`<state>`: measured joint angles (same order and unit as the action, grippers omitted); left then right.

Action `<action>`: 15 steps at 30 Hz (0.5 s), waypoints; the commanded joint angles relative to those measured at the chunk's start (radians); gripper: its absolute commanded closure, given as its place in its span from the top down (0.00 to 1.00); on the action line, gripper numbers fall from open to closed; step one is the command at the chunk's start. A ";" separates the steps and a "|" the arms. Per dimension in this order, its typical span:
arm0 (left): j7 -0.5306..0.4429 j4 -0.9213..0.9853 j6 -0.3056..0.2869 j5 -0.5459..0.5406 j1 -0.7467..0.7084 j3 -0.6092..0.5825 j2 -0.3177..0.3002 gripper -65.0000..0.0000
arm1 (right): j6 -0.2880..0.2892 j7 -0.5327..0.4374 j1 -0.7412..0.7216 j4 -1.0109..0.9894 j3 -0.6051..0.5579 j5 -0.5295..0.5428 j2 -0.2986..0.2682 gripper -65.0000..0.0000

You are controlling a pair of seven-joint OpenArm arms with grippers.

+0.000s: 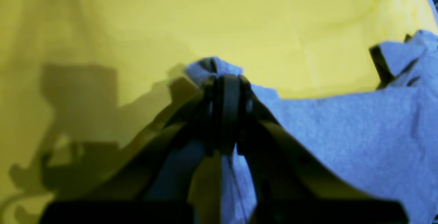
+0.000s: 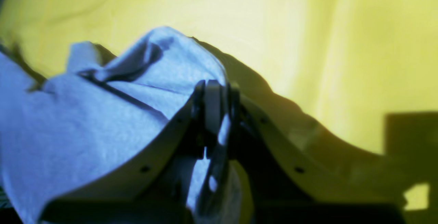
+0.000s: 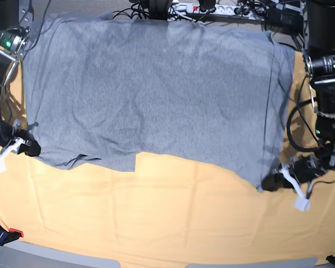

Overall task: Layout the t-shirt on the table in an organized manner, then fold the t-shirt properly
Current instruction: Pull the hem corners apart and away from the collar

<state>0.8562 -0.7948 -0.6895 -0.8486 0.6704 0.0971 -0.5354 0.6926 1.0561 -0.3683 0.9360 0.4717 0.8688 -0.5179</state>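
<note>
Holding the t-shirt (image 3: 151,95) spread across the table's (image 3: 173,223) far half, you have the left gripper (image 1: 224,80) and right gripper (image 2: 214,85) each clamped on a near corner, keeping the fabric taut for flattening.

both wrist views are coming through soft and blurred. the t-shirt (image 3: 151,89) is stopping just short of the far edge of the base view, so its far hem is showing. the left gripper (image 1: 224,80) fingertips are being swallowed by bunched grey fabric. the right gripper (image 2: 214,87) tips are likewise sitting half buried. the table (image 3: 173,223) is getting cropped at the near corners.
</note>
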 commanded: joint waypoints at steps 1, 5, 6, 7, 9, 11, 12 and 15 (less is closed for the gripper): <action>-0.048 -0.015 -0.009 -0.024 0.052 0.004 -0.026 0.00 | 0.006 -0.046 -0.036 0.015 0.005 0.016 -0.029 0.00; -0.073 -0.015 -0.009 -0.024 0.101 0.004 -0.051 0.00 | 0.006 -0.122 -0.048 0.015 0.005 0.003 -0.034 0.00; -0.073 -0.015 -0.009 -0.024 0.112 0.004 -0.053 0.00 | 0.006 -0.146 -0.054 0.015 0.005 -0.018 -0.034 0.00; -0.074 -0.014 -0.009 -0.024 0.121 0.004 -0.053 0.00 | 0.006 -0.162 -0.060 0.015 0.005 -0.053 -0.034 0.00; -0.085 -0.015 -0.009 -0.024 0.131 0.004 -0.051 0.00 | 0.006 -0.179 -0.079 0.015 0.005 -0.093 -0.034 0.00; -0.127 -0.014 -0.009 -0.022 0.131 0.004 -0.051 0.00 | 0.006 -0.190 -0.096 0.015 0.005 -0.099 -0.034 0.00; -0.144 -0.015 -0.009 -0.016 0.131 0.004 -0.052 0.00 | 0.006 -0.195 -0.106 0.015 0.005 -0.105 -0.034 0.00; -0.180 -0.015 -0.009 0.023 0.131 0.004 -0.051 0.00 | 0.006 -0.200 -0.140 0.015 0.003 -0.119 -0.034 0.00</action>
<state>0.7116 -0.7948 -0.6933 -0.8066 0.7620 0.0959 -0.5678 0.6930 0.8967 -0.4744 0.9356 0.4709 0.7322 -0.5205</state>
